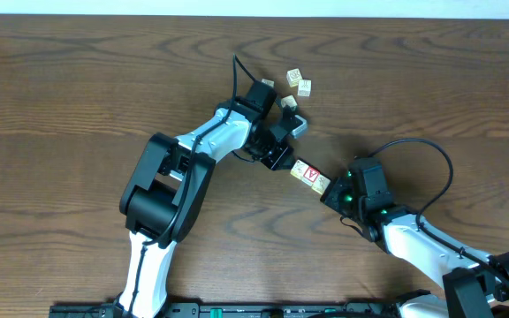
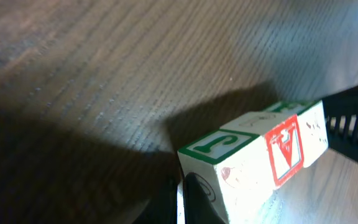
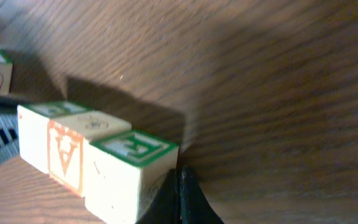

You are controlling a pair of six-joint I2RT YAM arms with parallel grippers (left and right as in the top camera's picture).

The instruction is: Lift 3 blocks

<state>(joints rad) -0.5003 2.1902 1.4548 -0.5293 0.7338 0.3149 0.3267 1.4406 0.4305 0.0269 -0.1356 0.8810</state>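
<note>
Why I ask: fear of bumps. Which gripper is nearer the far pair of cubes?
Left. Left gripper touches the end of the row facing that pair; right gripper, the opposite end.

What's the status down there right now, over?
Left gripper and right gripper shut, pressing opposite ends of the three-block row. Off the table? Cannot tell. Spare cubes lie apart, farther back.

three blocks (image 1: pixel 310 177) in a touching row between left gripper (image 1: pixel 288 164) and right gripper (image 1: pixel 330 188) — loose cubes (image 1: pixel 304 87) behind
</note>
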